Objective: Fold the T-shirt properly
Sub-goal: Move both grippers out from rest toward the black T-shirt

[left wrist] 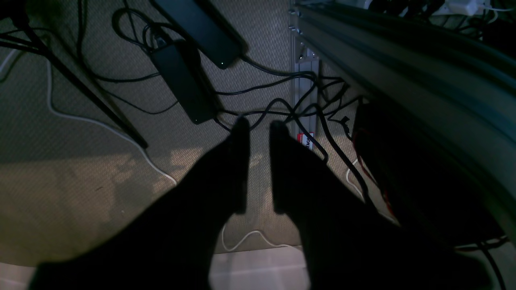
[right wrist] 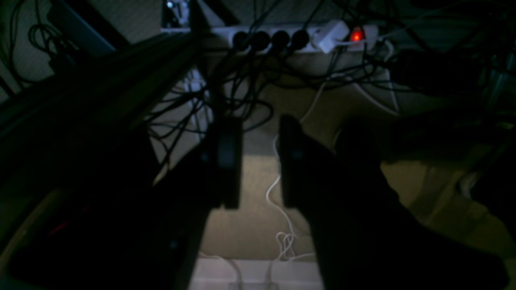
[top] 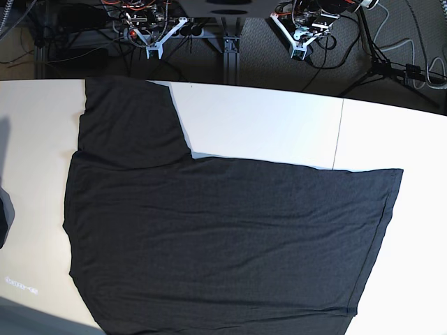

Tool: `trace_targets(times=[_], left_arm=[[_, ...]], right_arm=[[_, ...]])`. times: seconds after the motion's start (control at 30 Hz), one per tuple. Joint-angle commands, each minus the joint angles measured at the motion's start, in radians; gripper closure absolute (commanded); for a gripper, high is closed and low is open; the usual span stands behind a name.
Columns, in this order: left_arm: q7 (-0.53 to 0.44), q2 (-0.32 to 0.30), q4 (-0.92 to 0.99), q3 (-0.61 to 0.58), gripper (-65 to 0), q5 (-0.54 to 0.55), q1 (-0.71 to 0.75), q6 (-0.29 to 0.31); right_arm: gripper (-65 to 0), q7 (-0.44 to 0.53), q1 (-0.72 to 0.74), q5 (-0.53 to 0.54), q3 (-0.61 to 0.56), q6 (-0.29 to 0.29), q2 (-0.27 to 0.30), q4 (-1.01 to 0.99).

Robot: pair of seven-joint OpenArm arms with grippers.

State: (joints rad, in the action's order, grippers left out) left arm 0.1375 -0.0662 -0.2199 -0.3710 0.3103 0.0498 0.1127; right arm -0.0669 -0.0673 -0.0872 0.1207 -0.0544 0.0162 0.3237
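The T-shirt point(top: 223, 237) lies spread flat on the white table point(top: 265, 125), plain dark side up, with one sleeve point(top: 129, 122) reaching toward the back left. Both arms hang past the table's far edge, away from the cloth. My left gripper point(top: 302, 50) sits at the back right, my right gripper point(top: 155, 50) at the back left. In the left wrist view the left gripper point(left wrist: 258, 125) points down at the floor, open, with nothing between its fingers. The right gripper point(right wrist: 260, 121) in its own view is likewise open and empty.
Below the grippers the carpeted floor is strewn with cables, black power bricks point(left wrist: 181, 80) and a white power strip point(right wrist: 306, 38). An aluminium frame rail point(left wrist: 403, 60) runs close beside the left gripper. A tripod leg point(top: 377, 56) stands behind the table's right side.
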Motion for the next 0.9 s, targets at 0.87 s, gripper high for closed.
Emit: trace_targets(times=[0.87], left_arm=[[0.024,-0.021,-0.008,0.001,-12.3,-0.016,0.006,0.28]], right_arm=[[-16.9,-0.008,-0.103,-0.003,-0.001,-0.024,0.022,0.127]])
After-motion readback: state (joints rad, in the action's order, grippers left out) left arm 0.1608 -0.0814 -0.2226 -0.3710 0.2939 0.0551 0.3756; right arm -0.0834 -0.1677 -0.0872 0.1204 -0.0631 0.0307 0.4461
